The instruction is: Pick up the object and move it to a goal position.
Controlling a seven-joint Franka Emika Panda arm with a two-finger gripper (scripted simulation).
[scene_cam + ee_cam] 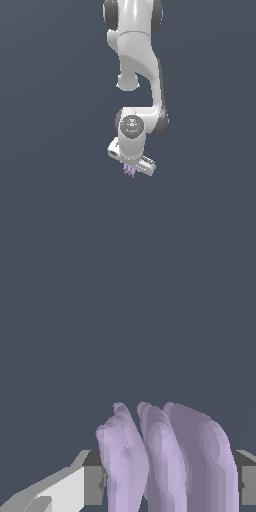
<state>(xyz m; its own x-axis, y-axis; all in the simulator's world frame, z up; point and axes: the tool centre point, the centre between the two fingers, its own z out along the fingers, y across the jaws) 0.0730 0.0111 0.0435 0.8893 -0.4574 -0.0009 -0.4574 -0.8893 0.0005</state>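
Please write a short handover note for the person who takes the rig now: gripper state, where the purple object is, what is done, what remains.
Gripper: shut on the purple object, jaws pressing it from both sides.
Object: sits between the jaws, its ridges sticking out past them; in the exterior view it shows just under the white arm.
Done: the grasp looks made. Whether it is already lifted off the floor cannot be told.
Left: carry it to the goal position. No goal marker shows in either view.

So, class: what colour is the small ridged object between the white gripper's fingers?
Pale lilac-purple ridged object, clearest in the wrist view.
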